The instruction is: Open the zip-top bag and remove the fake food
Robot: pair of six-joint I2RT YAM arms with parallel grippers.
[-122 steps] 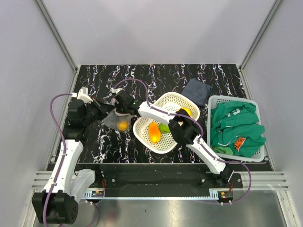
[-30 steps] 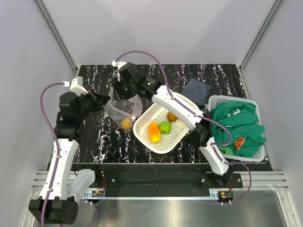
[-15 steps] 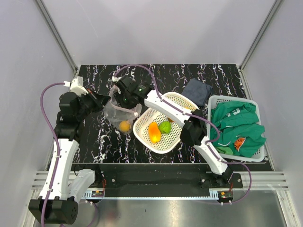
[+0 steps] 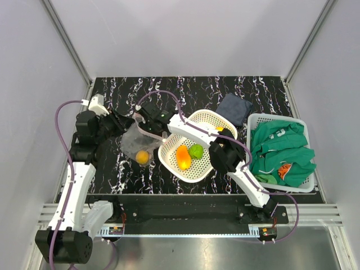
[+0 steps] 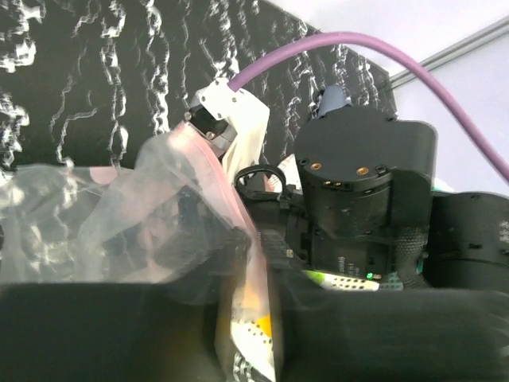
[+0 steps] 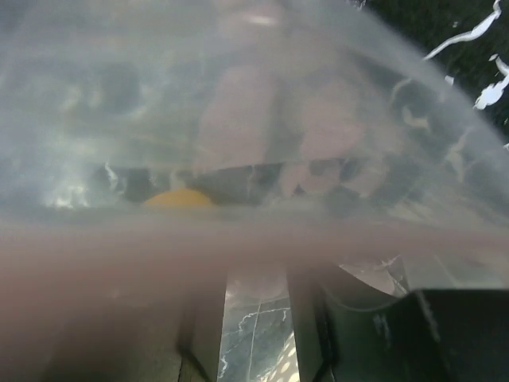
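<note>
Zip-top bag (image 6: 262, 111) across right gripper (image 4: 147, 124)

We look down on a table top (image 4: 197, 90) patterned like black stone with white veins, set inside a pale booth. Behind it stands a plain grey-white back wall (image 4: 185, 34), and matching panels close the left side (image 4: 34, 112) and the right side (image 4: 337, 112). Aluminium posts (image 4: 66, 39) run along the seams where the panels meet. At the near edge we see slotted aluminium rails (image 4: 318, 215), a toothed strip (image 4: 185, 232) just in front of them, and then a sheet of brushed metal (image 4: 185, 253). The light is soft and even, and the metal sheet looks brightest toward its middle.
</note>
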